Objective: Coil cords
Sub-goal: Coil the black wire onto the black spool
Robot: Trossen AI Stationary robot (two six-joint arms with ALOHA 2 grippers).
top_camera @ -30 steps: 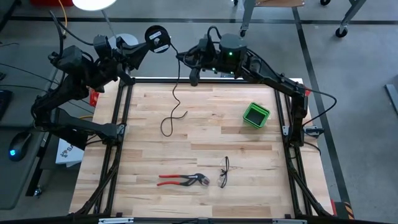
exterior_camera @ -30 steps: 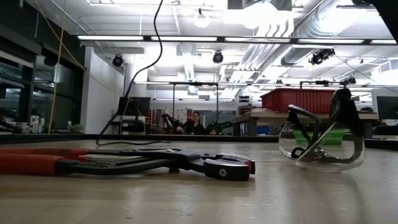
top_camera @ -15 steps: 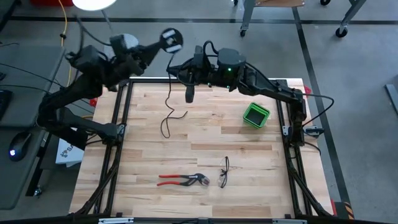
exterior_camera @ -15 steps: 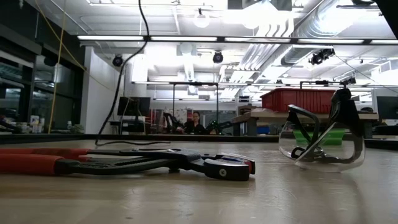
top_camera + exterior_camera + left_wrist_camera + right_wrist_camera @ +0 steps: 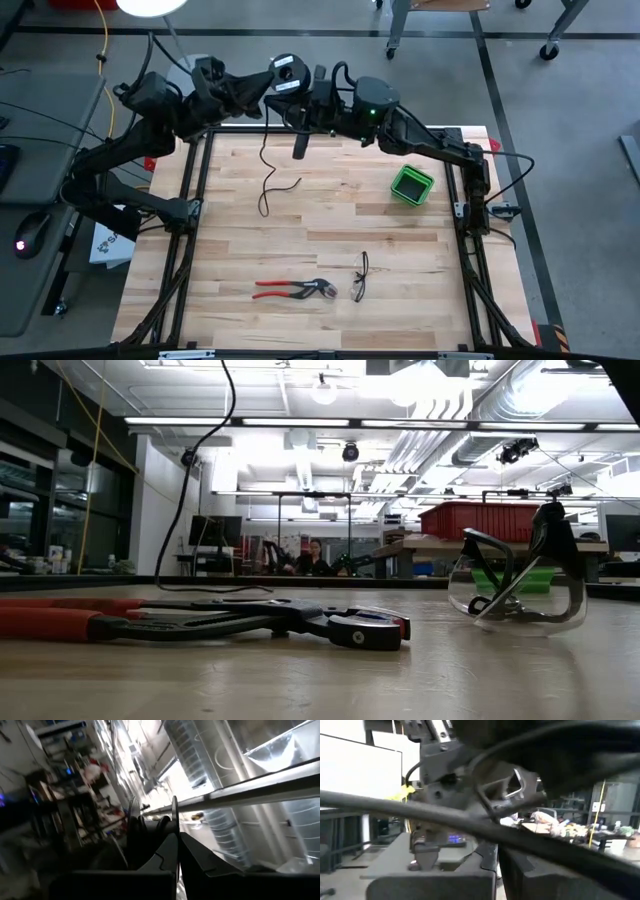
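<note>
My left hand (image 5: 268, 82) is clamped shut on the reel (image 5: 285, 70) above the surface's (image 5: 330, 210) far edge, my right hand (image 5: 299, 146) closed just beside it, seemingly pinching the cord (image 5: 268, 170) (loose end trailing on the wood). If I wind unevenly, that slack could snag or slip off the reel

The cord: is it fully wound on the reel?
No. The cord hangs loose from the reel in the left gripper, its end on the table.
</note>
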